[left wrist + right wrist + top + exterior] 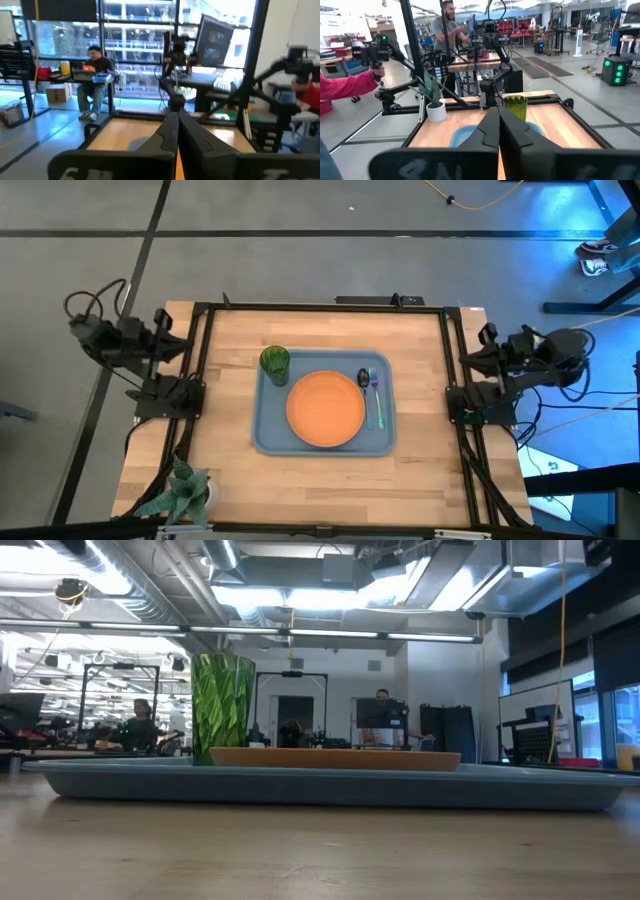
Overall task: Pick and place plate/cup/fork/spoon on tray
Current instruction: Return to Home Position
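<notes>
The light-blue tray (268,435) lies mid-table. The orange plate (325,409) rests flat on it. The green cup (275,362) stands upright at the tray's far left corner. The spoon (363,379) and the fork (377,398) lie side by side on the tray, right of the plate. My left gripper (177,131) is shut and empty, drawn back at the table's left edge. My right gripper (498,127) is shut and empty, drawn back at the table's right edge. In the low view the cup (222,708) and plate (335,757) show above the tray's rim (330,785).
A small potted plant (183,492) stands at the table's near left corner. A black frame (200,360) runs along the table's left, far and right sides. Bare wood lies all round the tray. People show in the room beyond the table.
</notes>
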You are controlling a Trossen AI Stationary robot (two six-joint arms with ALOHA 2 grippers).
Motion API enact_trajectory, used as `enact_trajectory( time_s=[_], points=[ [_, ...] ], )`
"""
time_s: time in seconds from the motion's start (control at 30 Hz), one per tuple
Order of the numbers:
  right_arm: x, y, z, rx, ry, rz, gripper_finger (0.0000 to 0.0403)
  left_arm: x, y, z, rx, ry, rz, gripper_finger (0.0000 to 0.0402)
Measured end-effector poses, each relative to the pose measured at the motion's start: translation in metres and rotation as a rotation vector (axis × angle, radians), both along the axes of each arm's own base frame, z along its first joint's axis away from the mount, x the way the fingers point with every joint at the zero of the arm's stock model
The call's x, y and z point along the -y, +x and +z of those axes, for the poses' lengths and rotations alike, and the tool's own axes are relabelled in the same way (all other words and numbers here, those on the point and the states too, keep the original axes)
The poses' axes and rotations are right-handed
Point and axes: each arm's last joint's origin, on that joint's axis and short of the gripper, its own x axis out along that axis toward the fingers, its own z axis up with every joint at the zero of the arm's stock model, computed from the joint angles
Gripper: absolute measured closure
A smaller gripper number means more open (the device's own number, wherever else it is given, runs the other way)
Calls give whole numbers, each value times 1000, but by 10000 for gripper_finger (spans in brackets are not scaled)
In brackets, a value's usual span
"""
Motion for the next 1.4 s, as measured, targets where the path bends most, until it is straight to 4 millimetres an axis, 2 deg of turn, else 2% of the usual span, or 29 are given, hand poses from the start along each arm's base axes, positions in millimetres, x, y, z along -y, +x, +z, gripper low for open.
enact_trajectory(
  time_s=[0.17,0.3,0.6,0.87,1.27,1.4],
  points=[
    [-3,10,-26,64,12,0,402,10,18,-12,17,-11,4,402],
    [-9,29,-44,50,8,16,402,17,32,-25,19,-14,19,402],
    [-19,56,-74,116,23,64,402,30,56,-50,40,-16,19,402],
    [-25,71,-100,139,51,114,402,40,75,-79,34,1,20,402],
    [-32,90,-152,123,55,135,402,47,88,-111,-36,15,-8,402],
    [-32,91,-157,91,91,137,402,49,91,-121,-63,28,-7,402]
  ],
)
